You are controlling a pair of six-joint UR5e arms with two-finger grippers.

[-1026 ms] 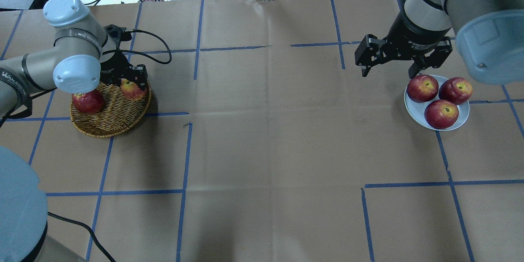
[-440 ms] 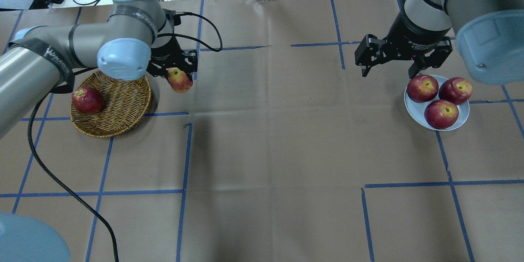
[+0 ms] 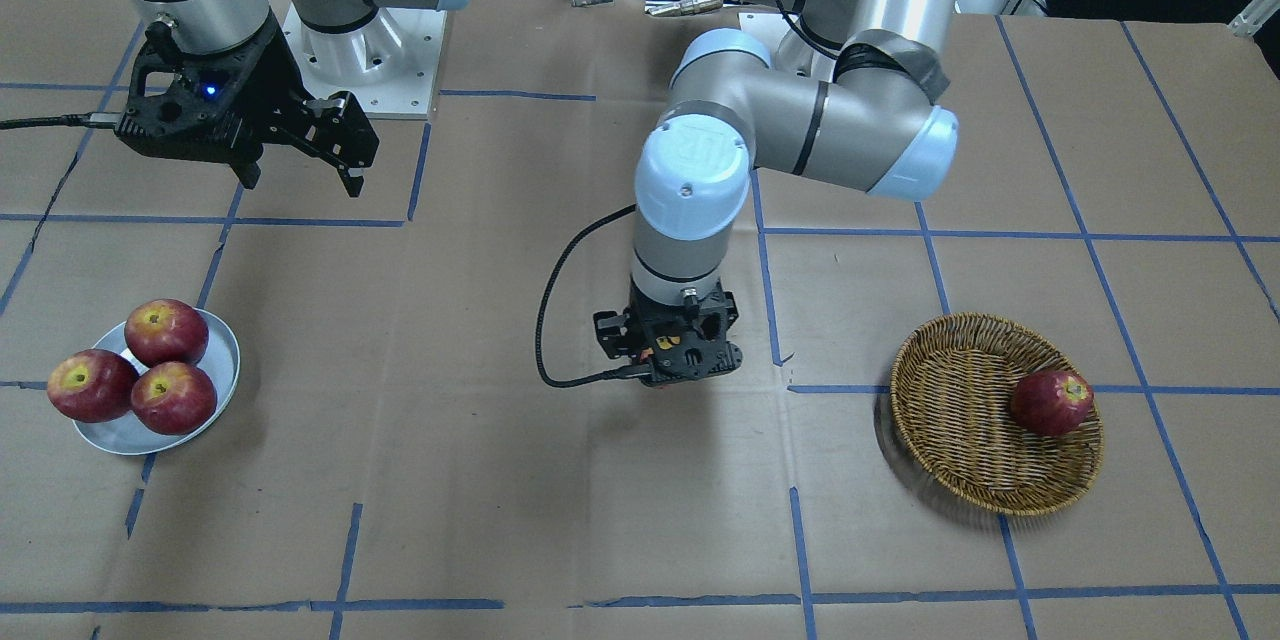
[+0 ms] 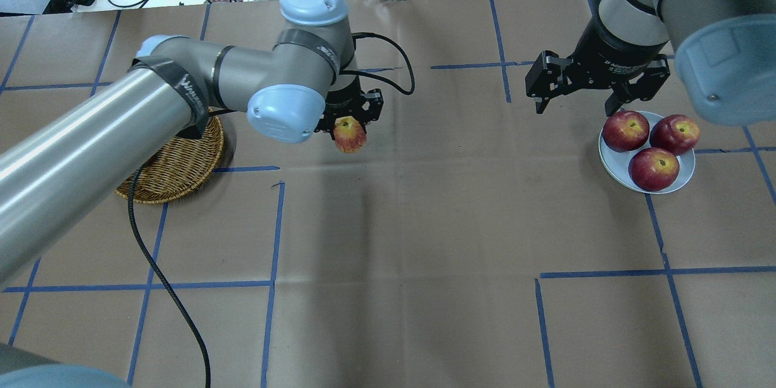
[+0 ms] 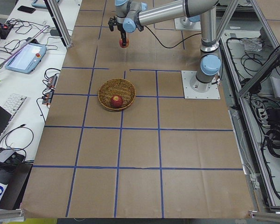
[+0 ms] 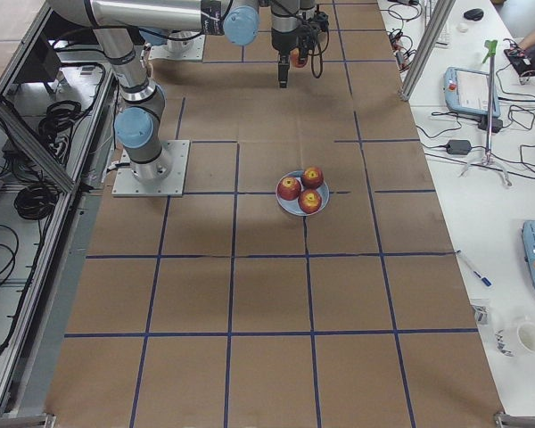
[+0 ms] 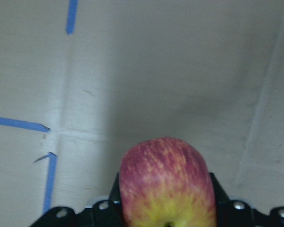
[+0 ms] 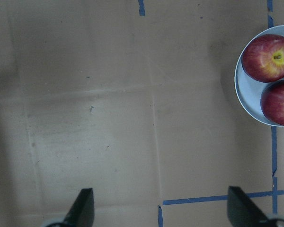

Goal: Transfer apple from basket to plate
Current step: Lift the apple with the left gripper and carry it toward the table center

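Observation:
My left gripper (image 4: 350, 126) is shut on the yellow-streaked red apple (image 4: 350, 135) and holds it above the table, to the right of the wicker basket (image 4: 176, 176). In the left wrist view the apple (image 7: 165, 184) sits between the jaws over bare paper. In the front view the gripper (image 3: 668, 360) hides it. The pale plate (image 4: 615, 163) lies at the far right with three redder apples on it. My right gripper (image 4: 574, 110) is open and empty, hovering just left of and behind the plate (image 8: 244, 90).
A darker red apple (image 3: 1050, 402) lies in the basket (image 3: 960, 420). The left arm's black cable (image 4: 151, 267) hangs over the table's left side. Blue tape lines cross the brown paper. Brown paper lies between the apple and the plate (image 3: 120, 435).
My left arm has lifted the apple out of the basket and carried it right, towards the table's middle. The right arm has not moved.

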